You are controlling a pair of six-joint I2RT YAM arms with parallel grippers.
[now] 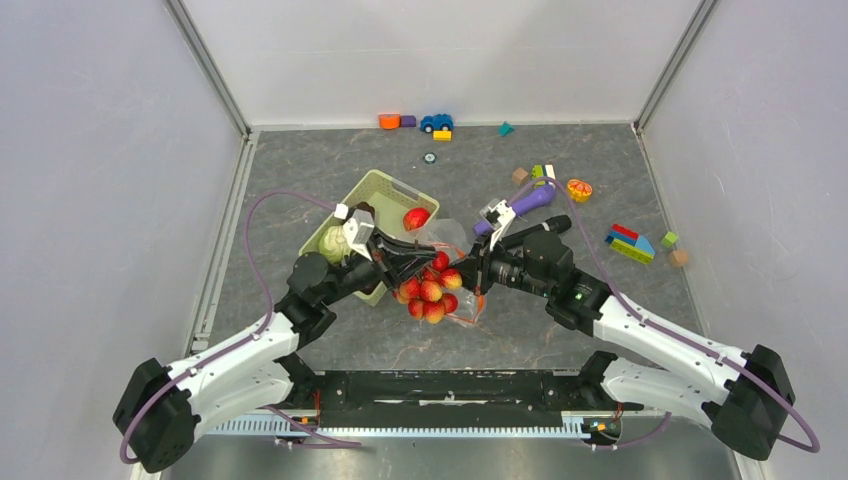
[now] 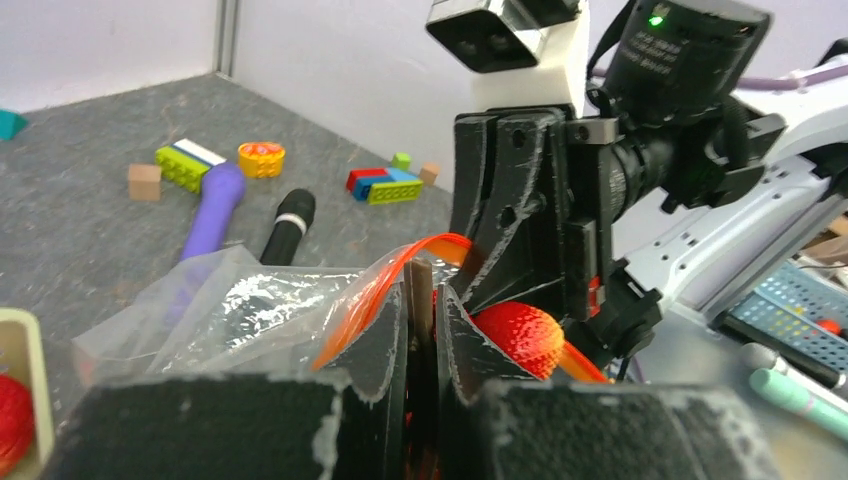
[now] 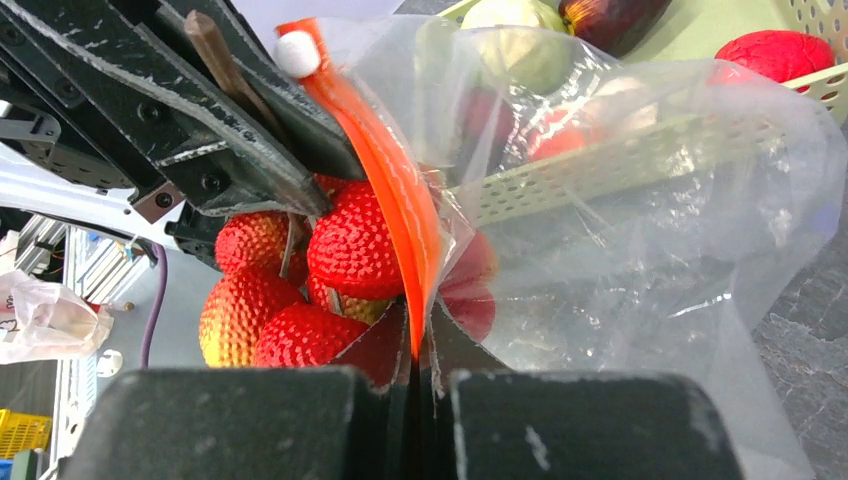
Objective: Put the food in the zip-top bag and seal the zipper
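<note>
Now the left pincer [image 2: 422, 312] pinches the brown stem of the fruit bunch and the right pincer [image 3: 418, 345] pinches the orange zipper [image 3: 385, 175] of the zip-top bag [image 3: 650, 250].

Your top view looks down from above and behind both arm bases, taking in the whole table [image 1: 560, 330]. Your left wrist camera sights past the left gripper [image 2: 422, 300], very close, toward the right gripper [image 2: 465, 280] just ahead. The right wrist camera faces the opposite way. All three views share the zipper [image 2: 380, 285] between the right fingertips.
</note>
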